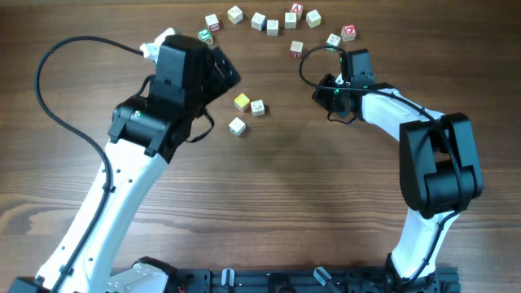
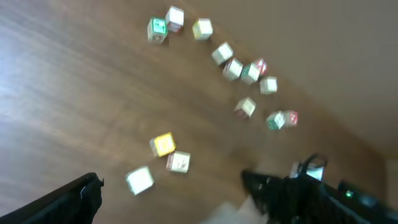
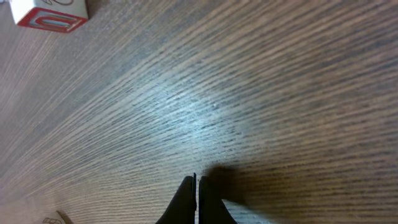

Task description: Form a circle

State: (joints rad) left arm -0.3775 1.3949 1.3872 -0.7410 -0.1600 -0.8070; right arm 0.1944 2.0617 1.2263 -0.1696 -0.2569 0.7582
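While the left claw (image 2: 171,186) hangs spread wide near it, the circle (image 1: 258,107) is just three letter cubes mid-counter (image 1: 293,187), one yellow-faced. Right claw (image 3: 196,190) pinched together; more cubes (image 1: 273,25) arc along the far edge.

- A cluster of three cubes (image 1: 242,102) lies on the surface (image 1: 293,195), toward its far half.
- Behind the cluster, an arc of cubes (image 1: 273,25) runs from just left to well right.
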